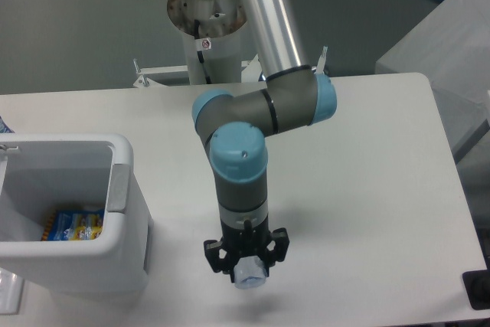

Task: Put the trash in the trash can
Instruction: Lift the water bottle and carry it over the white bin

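The white trash can point(126, 189) stands at the table's left with a grey tab on its right rim. The blue snack bag point(73, 225) with yellow print lies inside it. My gripper point(246, 269) points down at a tilt, right of the can and near the table's front edge. It is shut on a small pale lump point(249, 276), which is the end of the clear crushed bottle. The lump hangs a little above the table, with its shadow below. The clear crushed bottle is in my gripper.
The arm's base column point(205, 36) stands at the back of the white table point(367, 158). A pale flat thing point(8, 295) lies at the front left corner beside the can. A grey box point(452, 44) stands off the table to the right.
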Tool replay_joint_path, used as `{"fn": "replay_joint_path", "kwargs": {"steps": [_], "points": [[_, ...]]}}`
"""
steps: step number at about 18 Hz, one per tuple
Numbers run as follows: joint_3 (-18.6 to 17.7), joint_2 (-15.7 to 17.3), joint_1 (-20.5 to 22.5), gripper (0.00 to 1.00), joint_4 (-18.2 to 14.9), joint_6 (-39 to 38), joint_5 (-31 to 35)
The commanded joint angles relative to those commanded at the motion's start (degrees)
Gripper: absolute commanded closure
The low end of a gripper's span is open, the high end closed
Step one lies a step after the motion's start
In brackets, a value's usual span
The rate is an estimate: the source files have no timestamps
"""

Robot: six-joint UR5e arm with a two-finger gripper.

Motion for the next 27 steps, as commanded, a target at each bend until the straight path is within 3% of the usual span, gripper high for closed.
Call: {"fn": "replay_joint_path", "kwargs": {"steps": [4, 6, 10, 14, 21, 27], "points": [[4.13, 2.64, 1.67, 0.37, 0.61, 1.05, -1.66], [5.80, 2.82, 1.50, 0.37, 2.63, 0.79, -3.59], [6.16, 5.45, 0.89, 0.37, 7.64, 0.44, -9.48], [6.51, 8.53, 0.62, 0.37, 9.93, 1.23, -15.20], [10.37, 11.08, -2.89, 0.37, 10.28, 0.62, -16.61], [10.38, 13.02, -7.28, 0.37, 10.20, 0.44, -16.61]]}}
